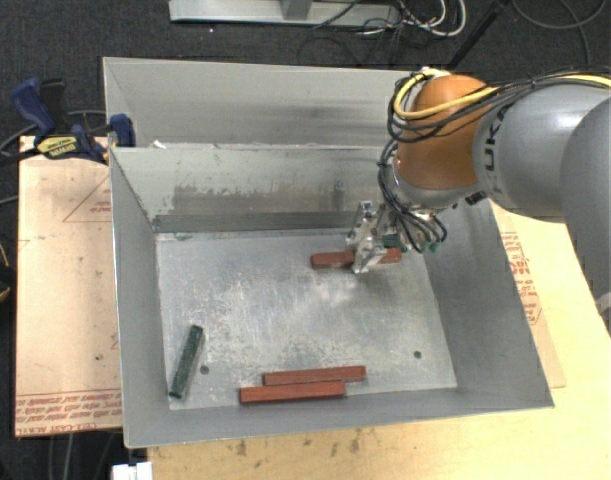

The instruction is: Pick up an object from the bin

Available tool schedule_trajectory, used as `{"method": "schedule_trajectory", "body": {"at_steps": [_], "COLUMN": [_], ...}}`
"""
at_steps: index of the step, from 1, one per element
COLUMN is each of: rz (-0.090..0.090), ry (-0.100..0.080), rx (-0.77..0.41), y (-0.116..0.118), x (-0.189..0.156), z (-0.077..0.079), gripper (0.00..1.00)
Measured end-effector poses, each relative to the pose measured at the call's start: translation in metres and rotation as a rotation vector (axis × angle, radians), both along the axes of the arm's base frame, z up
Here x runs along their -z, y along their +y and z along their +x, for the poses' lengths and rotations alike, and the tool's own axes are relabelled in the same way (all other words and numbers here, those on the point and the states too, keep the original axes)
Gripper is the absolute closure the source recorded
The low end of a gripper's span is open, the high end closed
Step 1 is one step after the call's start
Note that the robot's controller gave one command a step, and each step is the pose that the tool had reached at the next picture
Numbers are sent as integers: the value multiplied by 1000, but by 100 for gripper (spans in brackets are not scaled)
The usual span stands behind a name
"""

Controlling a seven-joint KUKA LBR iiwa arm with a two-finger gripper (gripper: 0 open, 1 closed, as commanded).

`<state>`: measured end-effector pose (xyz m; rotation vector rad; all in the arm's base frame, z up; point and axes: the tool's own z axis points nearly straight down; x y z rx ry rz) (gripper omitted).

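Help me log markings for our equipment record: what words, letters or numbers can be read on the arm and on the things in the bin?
"UK": dark letters on the grey arm link, apparently part of a longer mark; the rest cannot be read.
No text on the reddish-brown bar at the end effector.
No text on the front bar, the frontmost bar or the dark green bar.
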<state>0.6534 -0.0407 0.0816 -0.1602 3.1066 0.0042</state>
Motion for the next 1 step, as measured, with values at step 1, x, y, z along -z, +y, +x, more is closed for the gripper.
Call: {"method": "schedule_trajectory", "body": {"at_steps": [1], "rz": [-3], "ry": [33], "rx": [-13], "y": [0], "x": [-33], "z": [-12], "gripper": [100]}}
